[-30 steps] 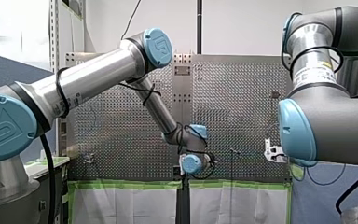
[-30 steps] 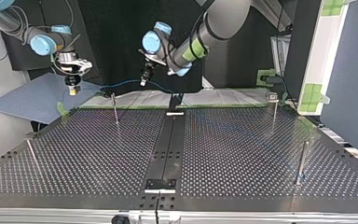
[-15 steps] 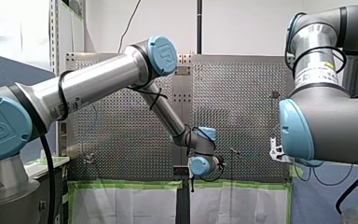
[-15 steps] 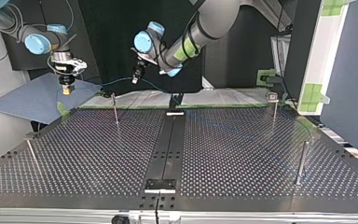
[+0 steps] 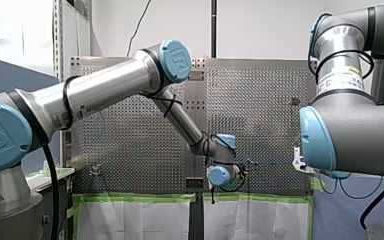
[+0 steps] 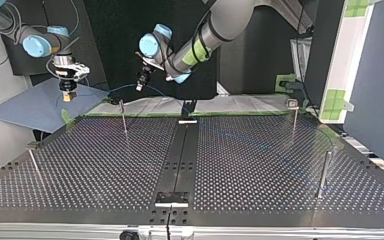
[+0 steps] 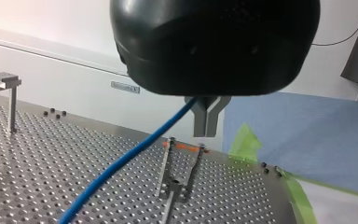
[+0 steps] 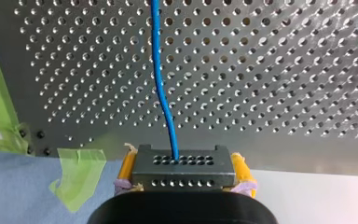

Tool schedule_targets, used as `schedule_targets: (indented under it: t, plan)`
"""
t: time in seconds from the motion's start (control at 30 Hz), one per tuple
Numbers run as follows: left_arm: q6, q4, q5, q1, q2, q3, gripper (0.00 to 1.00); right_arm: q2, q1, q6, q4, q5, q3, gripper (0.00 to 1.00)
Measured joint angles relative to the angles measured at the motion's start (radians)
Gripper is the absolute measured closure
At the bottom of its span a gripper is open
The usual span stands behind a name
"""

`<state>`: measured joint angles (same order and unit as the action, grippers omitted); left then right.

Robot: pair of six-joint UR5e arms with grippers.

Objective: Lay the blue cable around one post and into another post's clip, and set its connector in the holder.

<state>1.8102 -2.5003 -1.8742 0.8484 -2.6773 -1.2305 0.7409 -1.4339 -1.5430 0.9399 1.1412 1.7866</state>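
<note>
The right claw (image 8: 182,171) is clamped on the connector (image 8: 182,161) and the left claw (image 7: 205,131) pinches the cable (image 7: 135,149), both in the air by the worktop's (image 6: 255,165) arm-side edge. Little looks done: I see no post (image 6: 124,117) looped, and the connector is not yet seated.

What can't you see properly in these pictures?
Front view: my right arm hides most of my right pincer.
Left wrist view: the black casing covers where my left pincer grips the blue cable.
Top view: the cable over the table is too thin to follow.
Right wrist view: the pincer hides the connector's lower part.
</note>
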Motion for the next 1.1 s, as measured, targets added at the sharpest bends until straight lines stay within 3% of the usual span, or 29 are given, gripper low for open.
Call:
schedule_targets:
  t: [0.37, 0.73, 1.1]
  plan:
    - [0.008, -0.041, -0.001, -0.004, -0.031, 0.07, 0.98, -0.002, -0.014, -0.008, 0.014, -0.022, -0.004, 1.0]
    - [0.013, -0.05, -0.002, -0.016, -0.032, 0.073, 0.98, -0.014, -0.017, -0.043, 0.024, -0.062, -0.02, 1.0]
    - [0.016, -0.05, -0.001, -0.029, -0.032, 0.073, 0.98, -0.047, -0.013, -0.05, 0.013, -0.082, -0.043, 1.0]
